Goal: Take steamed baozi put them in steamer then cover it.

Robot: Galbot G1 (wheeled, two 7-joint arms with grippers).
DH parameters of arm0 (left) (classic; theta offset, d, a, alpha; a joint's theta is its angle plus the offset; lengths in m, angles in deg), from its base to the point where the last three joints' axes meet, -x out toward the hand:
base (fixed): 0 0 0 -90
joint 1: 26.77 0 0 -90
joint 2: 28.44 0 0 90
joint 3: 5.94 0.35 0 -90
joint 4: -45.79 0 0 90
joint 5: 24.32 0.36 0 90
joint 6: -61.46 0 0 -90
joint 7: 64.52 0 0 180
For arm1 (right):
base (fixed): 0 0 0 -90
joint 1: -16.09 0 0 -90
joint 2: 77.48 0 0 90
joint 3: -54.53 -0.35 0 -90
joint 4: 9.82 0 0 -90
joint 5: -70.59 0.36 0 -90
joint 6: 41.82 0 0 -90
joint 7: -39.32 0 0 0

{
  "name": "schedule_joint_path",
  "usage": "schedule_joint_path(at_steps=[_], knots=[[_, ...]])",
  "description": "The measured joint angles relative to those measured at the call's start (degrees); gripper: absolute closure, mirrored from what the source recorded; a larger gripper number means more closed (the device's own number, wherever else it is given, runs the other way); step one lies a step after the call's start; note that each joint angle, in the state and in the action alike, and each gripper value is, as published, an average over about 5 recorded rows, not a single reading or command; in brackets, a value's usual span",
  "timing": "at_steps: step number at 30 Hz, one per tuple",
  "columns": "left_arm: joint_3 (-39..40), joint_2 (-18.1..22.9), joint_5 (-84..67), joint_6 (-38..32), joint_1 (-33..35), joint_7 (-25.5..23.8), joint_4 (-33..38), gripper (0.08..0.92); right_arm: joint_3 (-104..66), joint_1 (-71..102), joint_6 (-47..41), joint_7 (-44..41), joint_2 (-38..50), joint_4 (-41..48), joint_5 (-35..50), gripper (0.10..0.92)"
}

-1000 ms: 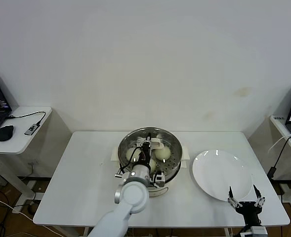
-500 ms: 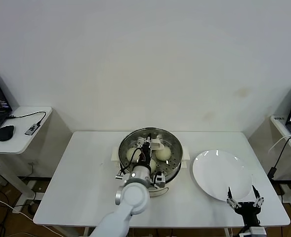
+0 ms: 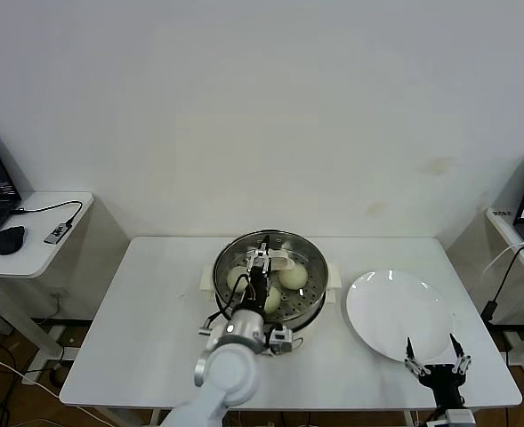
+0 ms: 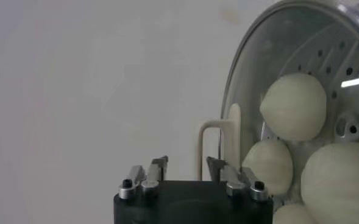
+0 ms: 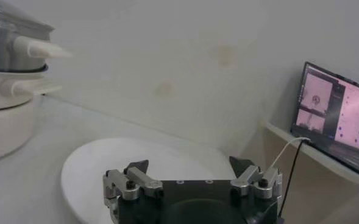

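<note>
The table (image 3: 146,311) carries everything I work on. The steamer (image 3: 310,307) sits directly ahead of my left gripper (image 4: 186,173), its steel pot on a cream base with side handles. The cover (image 4: 240,91) is on the steamer, the glass seated inside the rim; its cream handle (image 4: 219,149) stands just beyond my left fingertips and between them in line, with a gap on each side. My left gripper is parted and holds nothing. Through the glass I count four baozi (image 4: 293,107) on the perforated tray, close together, two or more touching; the one nearest my left gripper is cut off by the frame edge, so I cannot vouch for its full outline.

The plate (image 5: 94,164) lies just ahead of my right gripper (image 5: 190,175), to the right of the steamer and apart from it. My right gripper is spread wide, holds nothing, and waits at the near table edge.
</note>
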Motion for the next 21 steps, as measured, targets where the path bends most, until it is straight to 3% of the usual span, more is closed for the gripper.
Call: schedule_joint_path(at_steps=[6,13,21], knots=[[-1.77,-2.98,-3.08,-0.97,5.31,2.31,7.74,0.186,0.63,0.12,0.12,0.00,0.09,-0.03,0.05,0.203],[-8.60,-8.04,-17.63,-6.30,16.15,11.37,16.13,0.177,1.79,0.61,1.40,-1.14,1.08,-0.44,2.66,0.203],[-20.72,-10.13,-47.35,-19.28,29.41,22.11,16.28,0.177,3.71,2.67,2.43,-2.05,4.51,-2.16,9.64,0.203]])
